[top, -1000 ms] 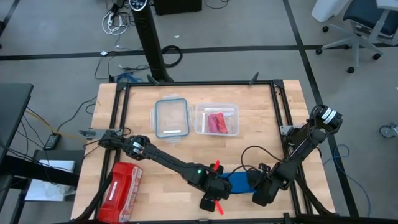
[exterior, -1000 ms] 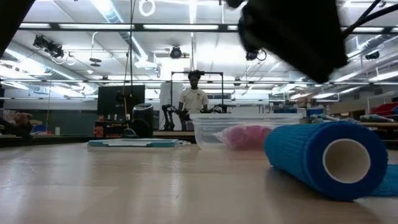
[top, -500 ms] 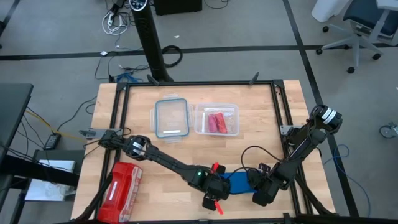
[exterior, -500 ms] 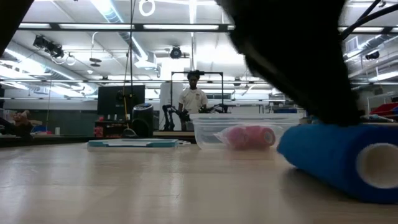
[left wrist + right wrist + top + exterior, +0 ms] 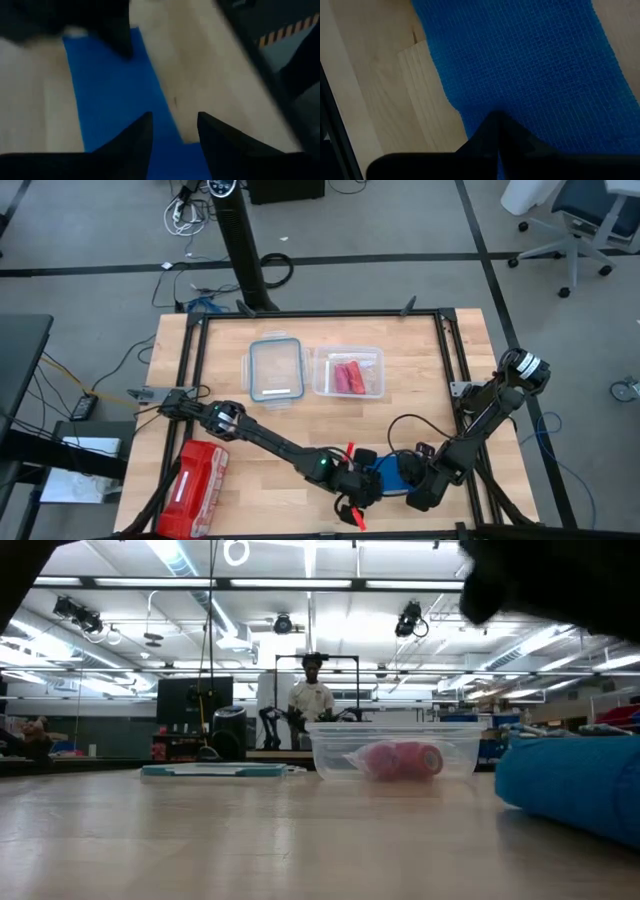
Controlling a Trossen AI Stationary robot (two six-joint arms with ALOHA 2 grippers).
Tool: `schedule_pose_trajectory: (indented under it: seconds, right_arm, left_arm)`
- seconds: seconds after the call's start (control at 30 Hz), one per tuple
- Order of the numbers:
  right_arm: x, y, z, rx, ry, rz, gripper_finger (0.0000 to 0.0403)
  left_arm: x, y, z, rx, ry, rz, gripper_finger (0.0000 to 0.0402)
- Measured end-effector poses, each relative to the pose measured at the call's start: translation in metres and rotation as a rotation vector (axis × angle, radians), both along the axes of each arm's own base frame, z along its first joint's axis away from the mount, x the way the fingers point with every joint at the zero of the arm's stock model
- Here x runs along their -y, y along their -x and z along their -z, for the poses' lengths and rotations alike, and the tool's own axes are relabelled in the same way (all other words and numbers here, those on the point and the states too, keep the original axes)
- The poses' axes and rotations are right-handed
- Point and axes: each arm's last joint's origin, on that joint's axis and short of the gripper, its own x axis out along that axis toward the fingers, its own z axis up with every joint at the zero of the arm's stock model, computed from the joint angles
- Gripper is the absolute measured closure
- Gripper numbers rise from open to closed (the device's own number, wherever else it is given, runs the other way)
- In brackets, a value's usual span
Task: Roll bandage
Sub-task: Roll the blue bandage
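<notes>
The bright blue bandage (image 5: 387,473) lies near the table's near edge, right of centre. It is partly rolled: the roll (image 5: 575,790) rests on its round side on the wood, and a flat strip (image 5: 107,85) runs on from it along the table. My left gripper (image 5: 368,483) is over the roll, fingers slanting down toward the strip. My right gripper (image 5: 414,488) is shut and stands on the strip's other end (image 5: 530,65); it also shows in the left wrist view as my right gripper (image 5: 117,42). My left gripper has the roll's blue surface (image 5: 170,157) between its two fingers (image 5: 137,145), coming slanting down from the table's left side. The roll rests on the table; the gripper itself hides where the fingers meet it. My right gripper presses its shut fingertips (image 5: 496,131) down from above on the flat strip (image 5: 520,90), which lies spread on the wood in what looks like one layer.
A clear box (image 5: 348,372) with red-pink rolls (image 5: 398,760) and its lid (image 5: 275,368) stand at the table's far middle. A red pouch (image 5: 195,480) lies near left. The black frame rail (image 5: 460,380) borders the table. A person (image 5: 312,695) stands in the room behind.
My left gripper has gone toward the table's right edge, nearer my right gripper, and tipped up. The roll has travelled with it along the strip, and less flat blue strip shows between the two grippers than before.
</notes>
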Motion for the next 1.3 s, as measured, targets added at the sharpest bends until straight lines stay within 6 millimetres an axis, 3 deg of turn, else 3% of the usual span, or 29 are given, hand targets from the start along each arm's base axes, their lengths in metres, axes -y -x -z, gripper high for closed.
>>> schedule_pose_trajectory:
  seconds: [0.1, 0.23, 0.57, 0.97, 1.1, 1.3]
  right_arm:
    - [0.001, 0.000, -0.001, 0.001, 0.002, -0.001, 0.0398]
    - [0.001, 0.000, -0.001, 0.003, 0.004, 0.000, 0.0397]
    - [0.001, 0.000, -0.001, 0.008, 0.008, -0.001, 0.0398]
    - [0.001, 0.000, -0.001, 0.010, 0.008, -0.004, 0.0399]
    - [0.001, 0.000, -0.001, 0.010, 0.006, 0.001, 0.0397]
    - [0.001, 0.000, -0.001, 0.011, 0.005, 0.002, 0.0399]
  left_arm:
    - [-0.002, 0.004, -0.015, -0.051, -0.021, 0.002, 0.0241]
    - [-0.006, 0.010, -0.018, -0.125, -0.054, -0.001, 0.0241]
    - [-0.004, 0.007, 0.021, -0.170, -0.073, -0.005, 0.0241]
    - [-0.010, -0.015, 0.041, 0.076, -0.024, -0.042, 0.0241]
    - [-0.012, -0.020, 0.029, 0.120, -0.023, -0.045, 0.0241]
    - [-0.006, -0.016, -0.016, 0.095, 0.001, 0.005, 0.0241]
